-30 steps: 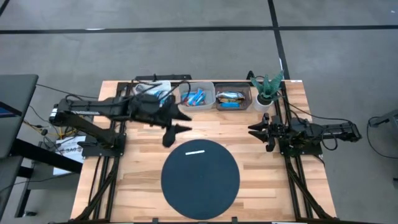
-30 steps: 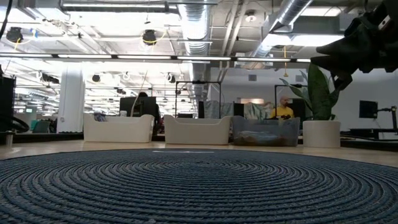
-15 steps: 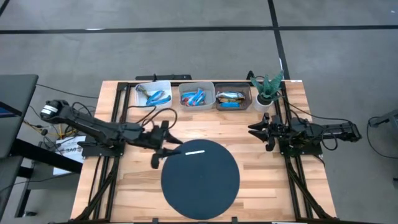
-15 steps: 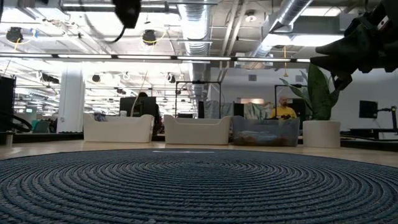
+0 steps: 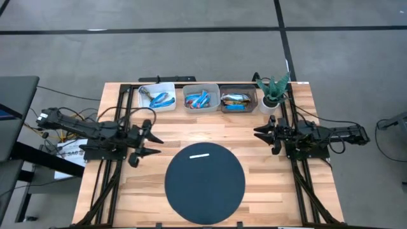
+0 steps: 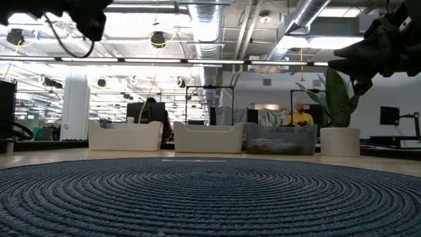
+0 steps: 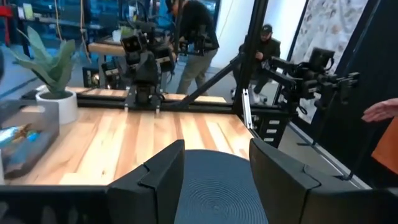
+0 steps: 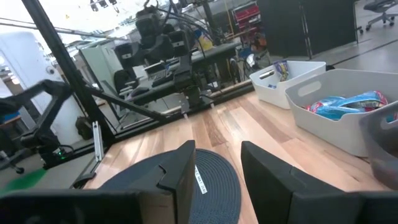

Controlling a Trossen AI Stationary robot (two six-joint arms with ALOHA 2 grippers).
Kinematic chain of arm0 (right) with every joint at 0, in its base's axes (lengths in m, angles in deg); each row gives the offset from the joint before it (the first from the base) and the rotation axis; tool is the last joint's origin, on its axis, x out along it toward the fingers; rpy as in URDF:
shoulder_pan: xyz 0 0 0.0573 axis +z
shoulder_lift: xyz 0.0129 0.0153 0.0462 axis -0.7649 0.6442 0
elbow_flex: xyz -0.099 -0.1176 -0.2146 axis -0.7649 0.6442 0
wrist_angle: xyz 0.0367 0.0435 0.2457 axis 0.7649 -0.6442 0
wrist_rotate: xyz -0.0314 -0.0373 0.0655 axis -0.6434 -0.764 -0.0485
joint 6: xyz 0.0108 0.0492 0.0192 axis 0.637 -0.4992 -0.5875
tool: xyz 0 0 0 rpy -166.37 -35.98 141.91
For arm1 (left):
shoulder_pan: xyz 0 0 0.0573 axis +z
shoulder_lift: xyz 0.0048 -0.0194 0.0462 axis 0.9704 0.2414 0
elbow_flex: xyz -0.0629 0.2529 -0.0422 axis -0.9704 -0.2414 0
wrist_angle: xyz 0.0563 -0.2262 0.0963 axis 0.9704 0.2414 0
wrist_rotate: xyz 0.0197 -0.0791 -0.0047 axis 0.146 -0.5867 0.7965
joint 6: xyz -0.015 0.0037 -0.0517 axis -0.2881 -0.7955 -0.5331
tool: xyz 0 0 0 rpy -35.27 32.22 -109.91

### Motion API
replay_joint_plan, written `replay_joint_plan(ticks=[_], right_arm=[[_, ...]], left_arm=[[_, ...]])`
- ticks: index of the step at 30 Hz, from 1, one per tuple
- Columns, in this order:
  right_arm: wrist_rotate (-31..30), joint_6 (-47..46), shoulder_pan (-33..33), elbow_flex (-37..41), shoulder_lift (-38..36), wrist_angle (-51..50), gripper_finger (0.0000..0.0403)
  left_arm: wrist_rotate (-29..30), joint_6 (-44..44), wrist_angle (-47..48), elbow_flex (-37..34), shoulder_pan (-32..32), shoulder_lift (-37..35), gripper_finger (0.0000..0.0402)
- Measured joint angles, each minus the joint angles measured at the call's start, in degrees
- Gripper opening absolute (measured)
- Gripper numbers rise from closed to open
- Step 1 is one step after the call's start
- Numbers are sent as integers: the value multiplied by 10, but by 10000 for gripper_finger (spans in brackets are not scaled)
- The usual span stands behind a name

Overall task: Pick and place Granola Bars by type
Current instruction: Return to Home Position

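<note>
The granola bars lie in three bins along the table's far edge. Blue bars [image 5: 159, 99] fill the left white bin, blue bars [image 5: 201, 98] the middle one, and brown-orange bars [image 5: 234, 99] the right, clear one. My left gripper [image 5: 146, 145] is open over bare wood near the table's left side, beside the round mat. Its fingers show wide apart in the left wrist view [image 7: 214, 180]. My right gripper [image 5: 262, 136] is open near the right side, below the plant; in its wrist view [image 8: 217, 177] it is empty. Neither gripper holds a bar.
A round dark woven mat [image 5: 205, 184] covers the near middle of the table, with a thin white strip [image 5: 199, 154] lying on its far part. A potted plant [image 5: 273, 92] stands at the far right corner. Bare wood lies between bins and mat. People show in the room beyond.
My left arm has drawn back from over the left bin, first toward the near edge by the mat, then toward the table's left edge. The left bin and its blue bars, covered by the arm before, are in full view now. The right arm has kept still.
</note>
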Motion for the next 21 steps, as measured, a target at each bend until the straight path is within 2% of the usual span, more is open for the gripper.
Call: replay_joint_plan(ticks=[8,21], right_arm=[[0,0,0,0,0,0,123],[0,0,0,0,0,1,123]], left_arm=[[-13,21,33,-74,0,-145,173],[-38,30,15,-185,0,-289,173]])
